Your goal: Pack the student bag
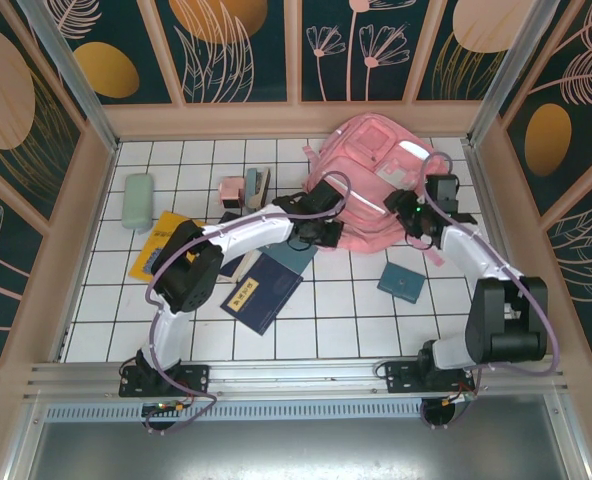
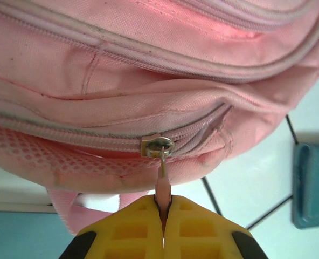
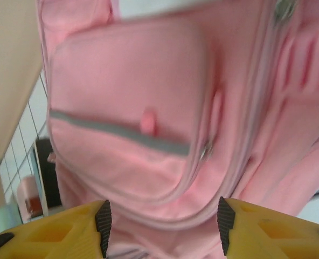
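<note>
The left tool (image 2: 163, 210) is pressing its two yellow fingers together on the pink zip tab (image 2: 163, 183) of the student bag (image 2: 148, 65). The tab is hanging from a metal slider (image 2: 157, 145). The fingers' lower ends are being cut off by the bottom edge of the left wrist view.

In the overhead view one pale green case (image 1: 138, 200) is lying at the upper left of the white tiled worktop (image 1: 356, 320). One yellow book (image 1: 159, 245) is lying below it, partly hidden by the left arm (image 1: 246, 225). A small cluster (image 1: 246, 187) at upper centre is too small to count. One dark blue book (image 1: 262, 290) is lying at lower centre.

The left arm is rising from its base at the lower left, bending at a raised elbow and stretching right. Its tool (image 1: 321, 235) is meeting the bag's lower left edge, and a teal book (image 1: 294, 257) is peeking out beneath it.

The one bag (image 1: 376, 180) is lying at upper centre right. A second teal book (image 1: 404, 282) is lying apart, below it.

The right arm (image 1: 476, 255) is curving up and left from the lower right, bringing the right tool (image 1: 414, 228) to the bag's right side. In the blurred right wrist view this tool (image 3: 162, 229) is standing spread wide and gripping nothing, with the bag's front pocket (image 3: 127, 108) and one grey stripe (image 3: 116, 132) just beyond it.
</note>
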Robot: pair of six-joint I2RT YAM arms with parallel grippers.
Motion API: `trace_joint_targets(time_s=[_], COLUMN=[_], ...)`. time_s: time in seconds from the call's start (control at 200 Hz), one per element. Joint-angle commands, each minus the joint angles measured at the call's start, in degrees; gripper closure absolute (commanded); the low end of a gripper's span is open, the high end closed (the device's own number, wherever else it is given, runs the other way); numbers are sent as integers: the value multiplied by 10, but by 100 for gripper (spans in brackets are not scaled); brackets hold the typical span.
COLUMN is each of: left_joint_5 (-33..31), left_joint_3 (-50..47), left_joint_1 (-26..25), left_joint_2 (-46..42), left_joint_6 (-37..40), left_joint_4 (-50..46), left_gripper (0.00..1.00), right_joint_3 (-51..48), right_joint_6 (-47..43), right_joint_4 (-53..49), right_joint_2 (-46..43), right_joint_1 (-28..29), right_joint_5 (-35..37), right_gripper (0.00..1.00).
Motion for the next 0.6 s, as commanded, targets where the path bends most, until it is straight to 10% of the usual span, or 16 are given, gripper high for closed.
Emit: trace_joint_targets(time_s=[0.0, 0.59], left_joint_5=[24, 7], left_joint_3=[14, -1], left_joint_1=[-7, -26], left_joint_2=[3, 9], left_joint_6=[-6, 5], left_joint_4=[19, -1], left_gripper=[100, 100], right_joint_3=[-45, -84], right_joint_6=[77, 212], right_joint_4=[17, 84], right_joint_2=[-15, 51], right_joint_1=[28, 90], right_joint_5=[-25, -6], right_gripper=[42, 42])
